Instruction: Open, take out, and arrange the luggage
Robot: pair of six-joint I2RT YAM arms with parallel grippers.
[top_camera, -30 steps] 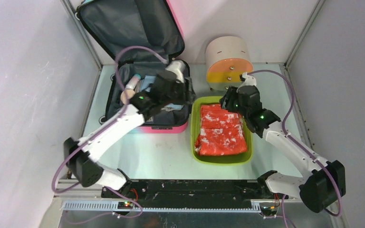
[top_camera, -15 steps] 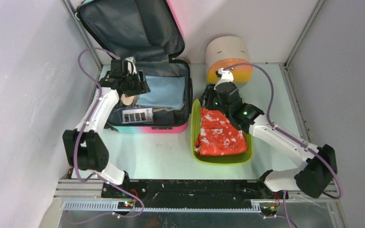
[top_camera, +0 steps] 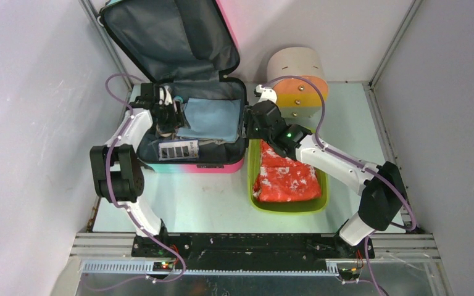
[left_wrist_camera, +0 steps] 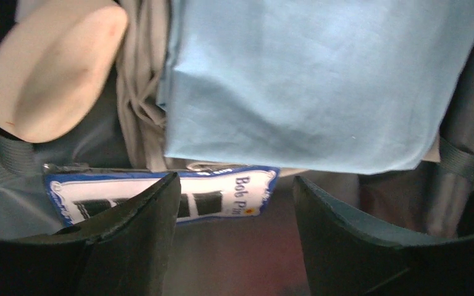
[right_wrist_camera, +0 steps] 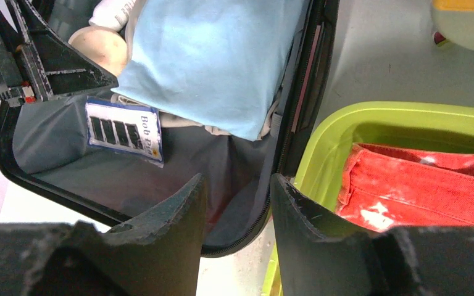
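Child's suitcase lies open, lid leaning back, seemingly for access; left gripper, jaws apart and empty, hovers over the folded blue cloth inside, right gripper likewise at its right rim.

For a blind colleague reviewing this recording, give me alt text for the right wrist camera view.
The right hand, open and empty, hovers by the rim of the open luggage, which holds a folded light blue cloth and a card of pins. Beside it, a lime-green tray holds red cloth.
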